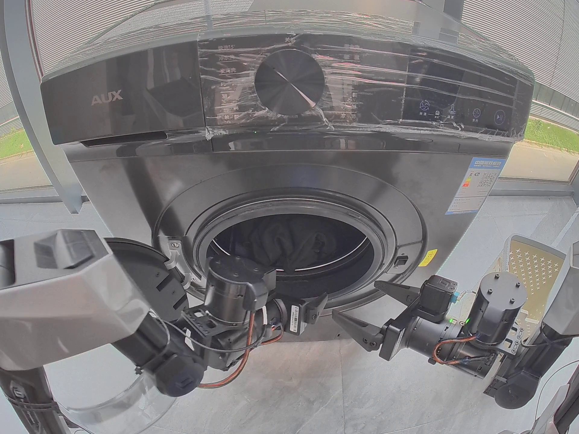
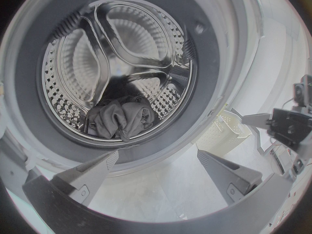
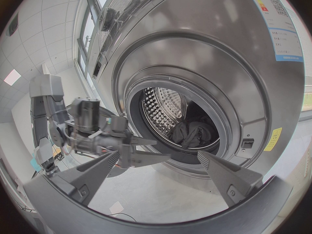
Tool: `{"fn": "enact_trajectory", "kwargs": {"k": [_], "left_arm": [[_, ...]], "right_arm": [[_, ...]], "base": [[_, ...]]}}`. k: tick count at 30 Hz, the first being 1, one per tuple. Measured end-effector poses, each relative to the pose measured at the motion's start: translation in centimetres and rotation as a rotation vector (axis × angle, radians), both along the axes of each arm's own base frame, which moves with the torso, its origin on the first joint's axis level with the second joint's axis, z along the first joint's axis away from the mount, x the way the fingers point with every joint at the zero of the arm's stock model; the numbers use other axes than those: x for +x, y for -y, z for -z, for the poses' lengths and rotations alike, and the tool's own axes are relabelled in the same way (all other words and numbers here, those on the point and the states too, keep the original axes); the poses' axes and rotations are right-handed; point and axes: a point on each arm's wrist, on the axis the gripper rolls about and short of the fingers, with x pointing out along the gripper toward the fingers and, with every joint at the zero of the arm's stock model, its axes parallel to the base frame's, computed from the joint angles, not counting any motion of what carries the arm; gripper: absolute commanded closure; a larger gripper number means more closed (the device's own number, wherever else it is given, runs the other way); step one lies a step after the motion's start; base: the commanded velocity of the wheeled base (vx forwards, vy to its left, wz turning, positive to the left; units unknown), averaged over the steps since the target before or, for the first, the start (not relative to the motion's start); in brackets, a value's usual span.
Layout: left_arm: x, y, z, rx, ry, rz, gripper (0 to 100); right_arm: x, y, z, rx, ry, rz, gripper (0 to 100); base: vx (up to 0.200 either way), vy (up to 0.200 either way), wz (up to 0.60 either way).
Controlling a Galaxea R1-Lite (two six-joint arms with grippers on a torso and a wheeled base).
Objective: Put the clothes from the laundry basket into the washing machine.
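The washing machine [image 1: 289, 170] stands with its round opening uncovered. A bundle of dark grey clothes [image 2: 120, 119] lies at the bottom of the steel drum [image 2: 107, 49]; the clothes [image 1: 289, 242] [image 3: 191, 134] also show through the opening. My left gripper [image 2: 157, 155] [image 1: 313, 308] is open and holds nothing, just outside the lower rim of the opening. My right gripper [image 1: 356, 298] [image 3: 157, 155] is open and holds nothing as well, in front of the machine's lower right. The cream laundry basket [image 1: 534, 266] [image 2: 221, 130] stands on the floor to the right.
The machine's door [image 1: 139, 272] hangs open to the left, behind my left arm. Pale tiled floor [image 1: 338, 387] spreads in front of the machine. The two grippers are close together below the opening.
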Motion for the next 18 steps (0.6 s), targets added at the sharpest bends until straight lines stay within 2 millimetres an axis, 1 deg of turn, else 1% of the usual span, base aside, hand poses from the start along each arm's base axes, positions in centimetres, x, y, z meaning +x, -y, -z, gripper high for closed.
{"fn": "enact_trajectory", "kwargs": {"k": [6,10,14,18], "left_arm": [[-3.5,-2.2,-1.7,-0.021,-0.003,0.014,0],[-5.5,-3.9,-3.3,-0.060,0.029,0.021,0],[-7.0,-5.4,-4.8,-0.090,0.064,0.023,0],[-7.9,-6.6,-6.1,-0.118,0.104,0.015,0]], "right_arm": [[0.1,0.4,0.1,-0.004,-0.005,0.016,0],[0.1,0.9,0.1,-0.008,-0.008,0.031,0],[0.3,1.5,-0.1,-0.008,-0.006,0.067,0],[0.8,2.9,-0.2,-0.043,0.018,0.191,0]], "base": [[0.000,0.000,0.00],[0.000,0.000,0.00],[0.000,0.000,0.00],[0.000,0.000,0.00]]}}
